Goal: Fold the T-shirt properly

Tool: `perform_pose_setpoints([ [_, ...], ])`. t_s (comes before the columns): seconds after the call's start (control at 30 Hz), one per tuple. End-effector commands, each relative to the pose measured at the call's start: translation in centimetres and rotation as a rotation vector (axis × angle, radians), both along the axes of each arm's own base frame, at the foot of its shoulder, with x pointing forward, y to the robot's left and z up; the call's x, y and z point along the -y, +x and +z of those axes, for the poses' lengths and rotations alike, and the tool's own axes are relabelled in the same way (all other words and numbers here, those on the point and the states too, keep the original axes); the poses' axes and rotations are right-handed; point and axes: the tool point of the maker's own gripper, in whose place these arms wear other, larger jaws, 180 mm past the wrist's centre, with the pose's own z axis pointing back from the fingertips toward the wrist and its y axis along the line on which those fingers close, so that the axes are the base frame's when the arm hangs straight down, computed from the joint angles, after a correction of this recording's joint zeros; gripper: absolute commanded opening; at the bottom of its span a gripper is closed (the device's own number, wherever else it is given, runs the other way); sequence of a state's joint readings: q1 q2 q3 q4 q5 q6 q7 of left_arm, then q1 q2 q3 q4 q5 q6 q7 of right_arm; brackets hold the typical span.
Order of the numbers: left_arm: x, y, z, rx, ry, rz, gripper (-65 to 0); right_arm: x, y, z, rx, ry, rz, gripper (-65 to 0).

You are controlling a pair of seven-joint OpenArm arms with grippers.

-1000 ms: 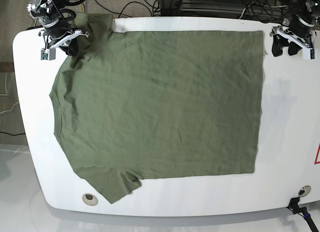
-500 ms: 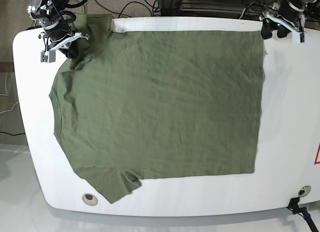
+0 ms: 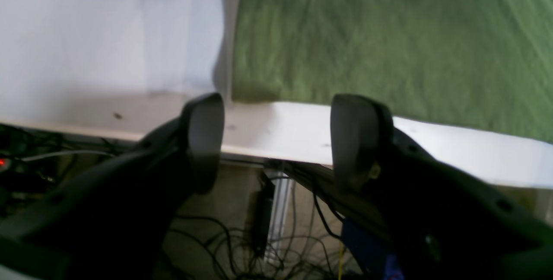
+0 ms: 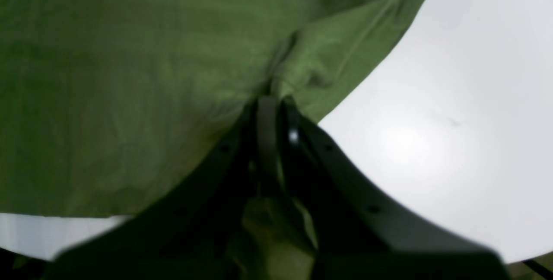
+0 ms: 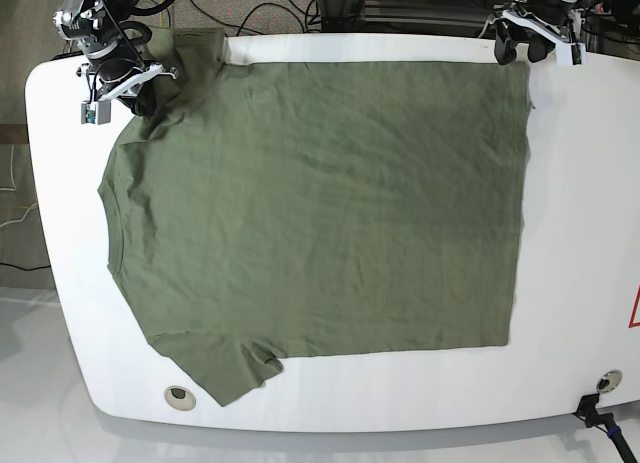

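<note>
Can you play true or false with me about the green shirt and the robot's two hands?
1. The T-shirt lies spread flat on the white table. True.
2. The right hand is pinching the shirt's cloth. True: its jaws are closed on a bunched bit near the sleeve.
3. The left hand is holding the shirt too. False: its jaws are wide apart with nothing between them, just off the table edge by the shirt's corner.
4. The shirt is already folded in half. False: it is one open layer, both sleeves showing.
5. The shirt has a big picture printed on it. False: it is plain green.
</note>
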State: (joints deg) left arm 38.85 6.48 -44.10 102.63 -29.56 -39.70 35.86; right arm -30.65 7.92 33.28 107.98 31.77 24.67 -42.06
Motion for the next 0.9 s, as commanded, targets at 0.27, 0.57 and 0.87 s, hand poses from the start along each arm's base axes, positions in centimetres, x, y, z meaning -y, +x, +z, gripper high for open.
perform_pose_setpoints([
  [0.27,-2.8,-0.4,0.1,0.025,0.021,0.093,-29.0,-0.2,0.4,1.1,0.046,-0.016,0.056,-63.1],
  [0.57,-1.4,0.7,-0.5,0.034,-0.017,0.067,-29.0,-0.4,0.4,1.0,0.046,-0.017,0.069,-63.1],
  [0.87,0.9,1.4,-1.1,0.041,-0.066,0.043,-29.0,-0.4,0.4,1.0,0.046,-0.017,0.069,-63.1],
])
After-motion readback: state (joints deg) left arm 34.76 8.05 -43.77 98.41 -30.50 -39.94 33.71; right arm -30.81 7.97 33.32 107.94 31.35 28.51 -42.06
